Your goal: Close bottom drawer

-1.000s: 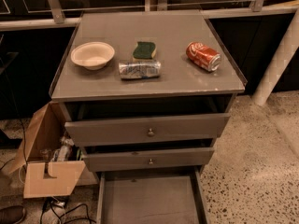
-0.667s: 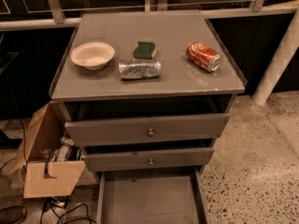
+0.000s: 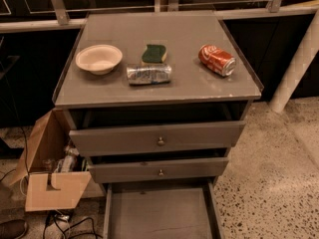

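Camera view is showing the bottom drawer [image 3: 159, 214] pulled far out beneath the middle drawer [image 3: 159, 169], with its front panel being cut off by the lower edge. The hand is lying out of frame, so I cannot tell its grip. A cardboard box [image 3: 47, 180] is crowding the drawer's left, and speckled floor [image 3: 269, 183] is lying open on its right.

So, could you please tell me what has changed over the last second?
Nothing visibly changed. The bottom drawer is still pulled out; the bowl, sponge, silver can and red can lie where they were. The gripper is not in view.
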### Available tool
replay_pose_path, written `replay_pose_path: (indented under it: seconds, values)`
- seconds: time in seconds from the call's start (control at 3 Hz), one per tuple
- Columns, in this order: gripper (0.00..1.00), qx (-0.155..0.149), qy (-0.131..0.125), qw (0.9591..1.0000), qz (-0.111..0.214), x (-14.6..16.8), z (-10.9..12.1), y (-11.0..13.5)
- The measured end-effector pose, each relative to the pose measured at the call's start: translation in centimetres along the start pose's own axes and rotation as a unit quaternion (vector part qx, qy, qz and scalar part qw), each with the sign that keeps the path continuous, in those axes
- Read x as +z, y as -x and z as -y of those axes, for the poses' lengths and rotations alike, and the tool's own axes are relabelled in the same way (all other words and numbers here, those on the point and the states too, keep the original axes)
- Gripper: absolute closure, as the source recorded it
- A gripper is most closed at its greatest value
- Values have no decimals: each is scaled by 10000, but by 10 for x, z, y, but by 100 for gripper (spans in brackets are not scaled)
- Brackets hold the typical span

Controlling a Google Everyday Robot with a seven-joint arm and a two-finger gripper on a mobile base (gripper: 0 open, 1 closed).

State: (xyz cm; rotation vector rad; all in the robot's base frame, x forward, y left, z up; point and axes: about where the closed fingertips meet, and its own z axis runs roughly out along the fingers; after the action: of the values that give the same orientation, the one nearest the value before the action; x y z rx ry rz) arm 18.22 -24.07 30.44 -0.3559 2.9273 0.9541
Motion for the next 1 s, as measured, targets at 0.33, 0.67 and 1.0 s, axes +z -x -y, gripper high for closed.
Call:
replay_pose_path:
  seconds: [0.33, 0.67, 1.0]
  values:
    - [100, 9, 23, 10000, -12, 2, -1, -1]
    - [100, 233, 166, 9996, -8, 18, 4, -6]
    - [100, 556, 334, 9971, 401, 41, 14, 6]
